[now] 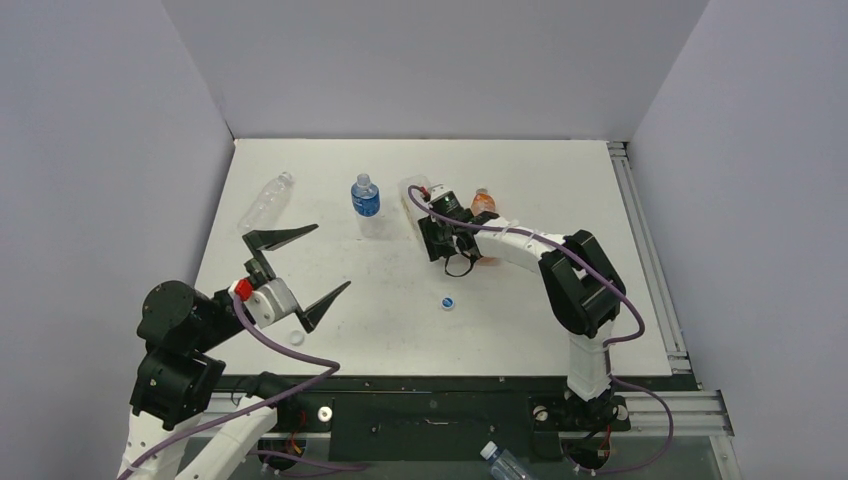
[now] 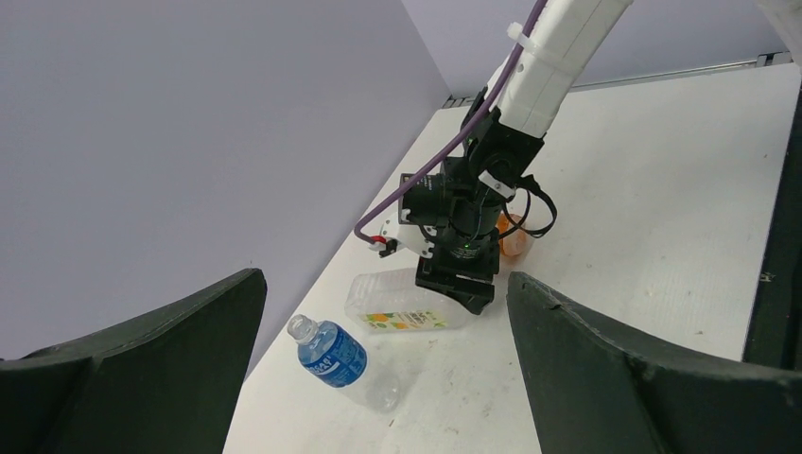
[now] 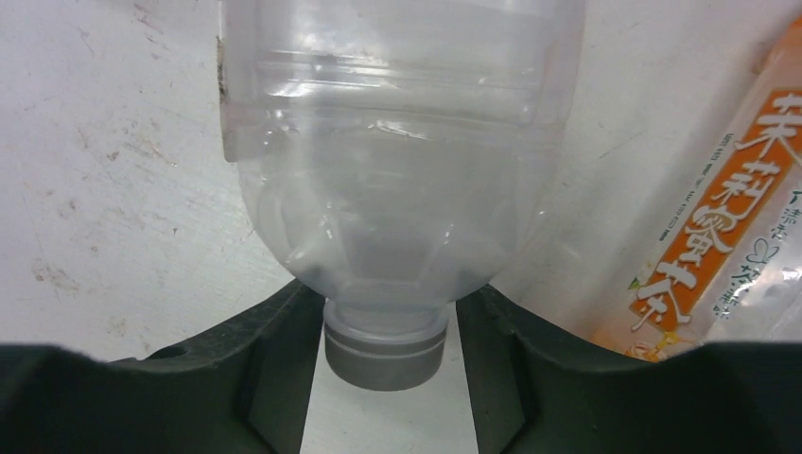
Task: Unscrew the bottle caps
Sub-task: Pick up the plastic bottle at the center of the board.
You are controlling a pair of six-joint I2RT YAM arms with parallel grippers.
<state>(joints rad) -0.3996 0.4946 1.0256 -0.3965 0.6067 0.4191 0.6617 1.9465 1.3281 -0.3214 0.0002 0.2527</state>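
Four bottles are on the bench point(image 1: 560, 190): a clear bottle point(image 1: 266, 203) far left, a blue-labelled bottle point(image 1: 366, 200), a square-sided clear bottle point(image 3: 397, 142) lying mid-bench and an orange-labelled bottle point(image 1: 483, 202) just beside it; there are three caps: a blue cap point(image 1: 449, 302) and a white cap point(image 1: 296, 338) loose near the front, and a greyish cap point(image 3: 383, 350) on the square-sided bottle's neck. The right arm reaches in over the bench, its right end effector point(image 3: 388, 312) narrowed around that greyish cap, though I cannot tell whether it grips; the left arm is folded near-left, its left end effector point(image 1: 332, 255) spread wide and empty.
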